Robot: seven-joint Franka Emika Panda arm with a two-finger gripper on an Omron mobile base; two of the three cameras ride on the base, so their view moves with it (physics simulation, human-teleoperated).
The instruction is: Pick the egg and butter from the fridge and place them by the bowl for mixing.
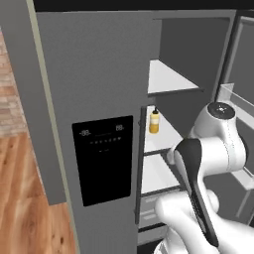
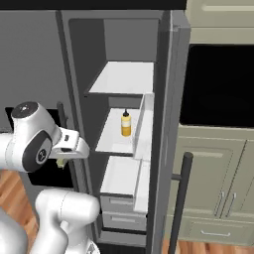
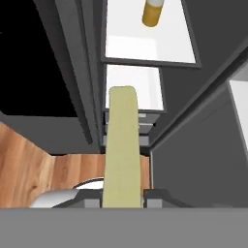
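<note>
While clamped shut, fingers [image 3: 123, 197] grip the butter [image 3: 122, 145].

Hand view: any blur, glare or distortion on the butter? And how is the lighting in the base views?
Hand view: the butter between the gripper tips is sharp and evenly lit, no glare, stretched by perspective. Left base view: flat render lighting, the fridge door uniformly grey, white shelves bright. Right base view: the yellow bottle throws no clear shadow; upper fridge interior is dim.
</note>
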